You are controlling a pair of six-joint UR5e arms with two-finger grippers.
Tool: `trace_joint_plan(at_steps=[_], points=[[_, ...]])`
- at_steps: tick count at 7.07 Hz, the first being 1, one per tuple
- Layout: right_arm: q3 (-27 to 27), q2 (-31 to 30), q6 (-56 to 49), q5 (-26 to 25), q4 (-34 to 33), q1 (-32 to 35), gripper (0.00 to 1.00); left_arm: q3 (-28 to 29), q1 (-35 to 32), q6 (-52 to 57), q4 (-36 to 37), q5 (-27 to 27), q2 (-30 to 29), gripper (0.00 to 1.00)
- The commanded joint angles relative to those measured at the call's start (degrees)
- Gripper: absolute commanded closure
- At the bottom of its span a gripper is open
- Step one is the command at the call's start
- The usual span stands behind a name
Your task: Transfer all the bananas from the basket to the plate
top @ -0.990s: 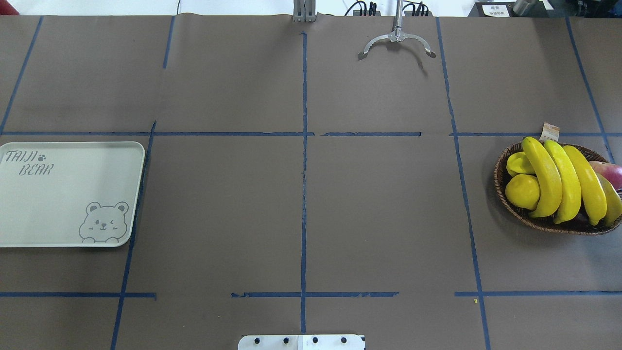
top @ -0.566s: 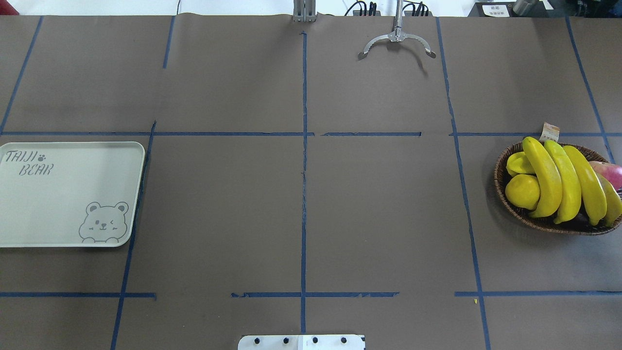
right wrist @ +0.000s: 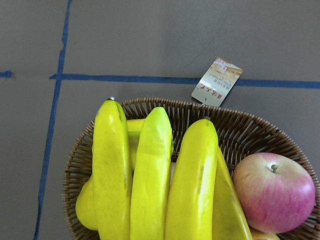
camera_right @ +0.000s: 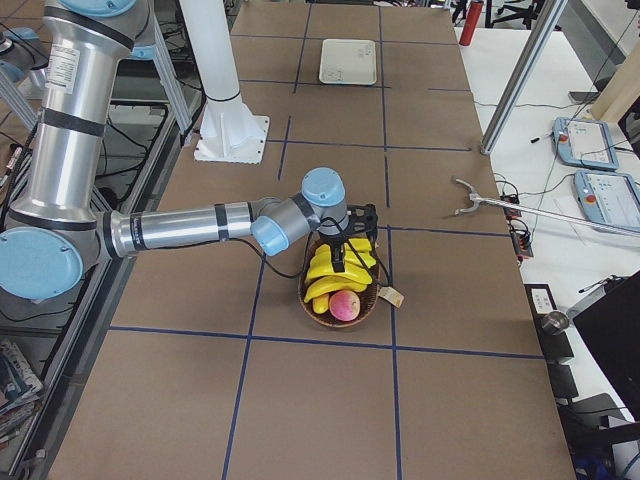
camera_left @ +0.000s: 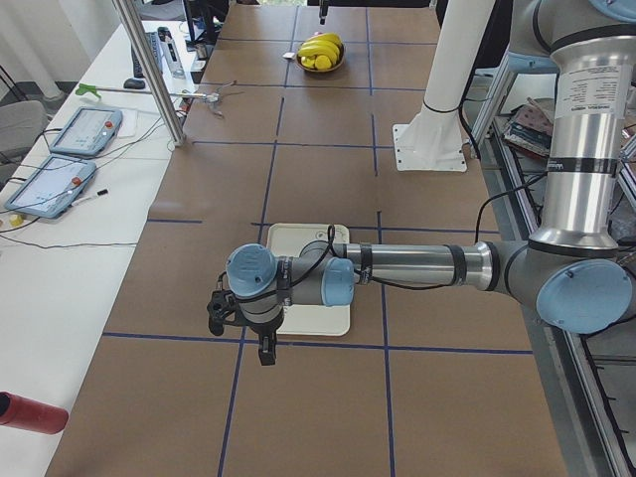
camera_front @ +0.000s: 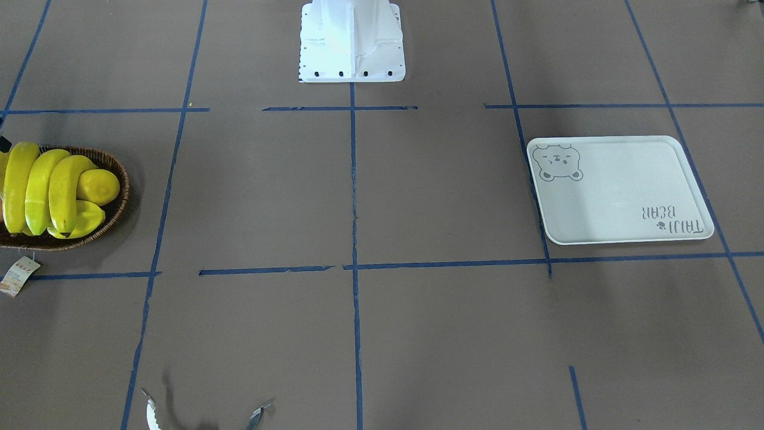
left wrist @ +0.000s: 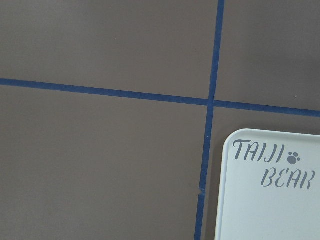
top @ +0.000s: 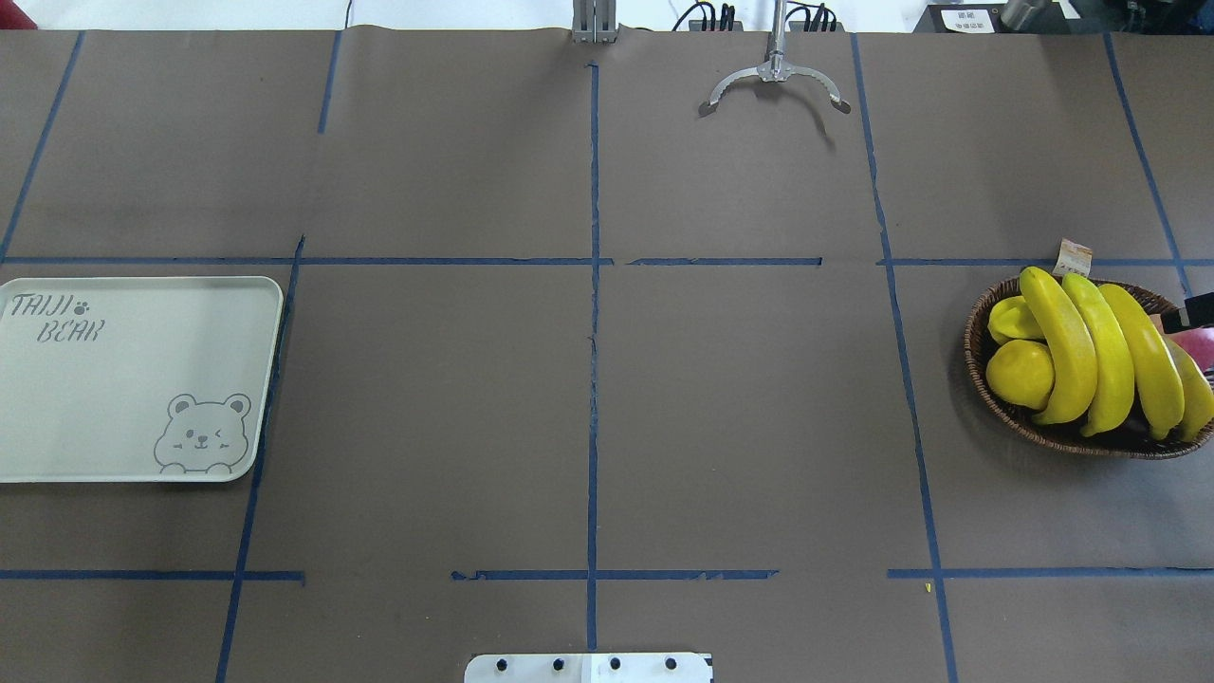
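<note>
Three yellow bananas (top: 1105,351) lie side by side across the wicker basket (top: 977,332) at the table's right; a further yellow shape beside them is partly hidden. They also show in the right wrist view (right wrist: 150,175) and the front view (camera_front: 36,185). The off-white bear plate (top: 123,379) lies bare at the left. My right gripper (camera_right: 345,262) hangs just above the bananas; only a black bit of it (top: 1197,311) shows overhead, and I cannot tell if it is open. My left gripper (camera_left: 260,348) hovers by the plate's lettered corner (left wrist: 270,200); I cannot tell its state.
In the basket are also a lemon (top: 1020,373), a ridged yellow fruit (top: 1013,318) and a red apple (right wrist: 274,192). A paper tag (right wrist: 216,81) hangs outside the rim. A metal tong tool (top: 775,81) lies at the far edge. The robot base (camera_front: 352,42) stands at the near centre.
A black part of my right gripper has come into the overhead view at the right edge, over the apple. The bananas, basket and plate have not moved.
</note>
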Motion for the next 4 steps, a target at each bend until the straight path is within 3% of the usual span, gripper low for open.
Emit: trace_joint_plan(at_steps=[1, 2, 4], points=[[-0.36, -0.90, 0.13, -2.39, 0.26, -4.62, 0.01, 0.06, -0.02, 0.03, 0.00, 0.03, 0.00, 0.00], [-1.24, -0.82, 0.04, -5.72, 0.17, -7.08, 0.04, 0.06, -0.02, 0.03, 0.00, 0.03, 0.00, 0.00], [-1.51, -0.90, -0.31, -5.67, 0.17, -7.46, 0.14, 0.15, -0.02, 0.03, 0.00, 0.03, 0.00, 0.00]])
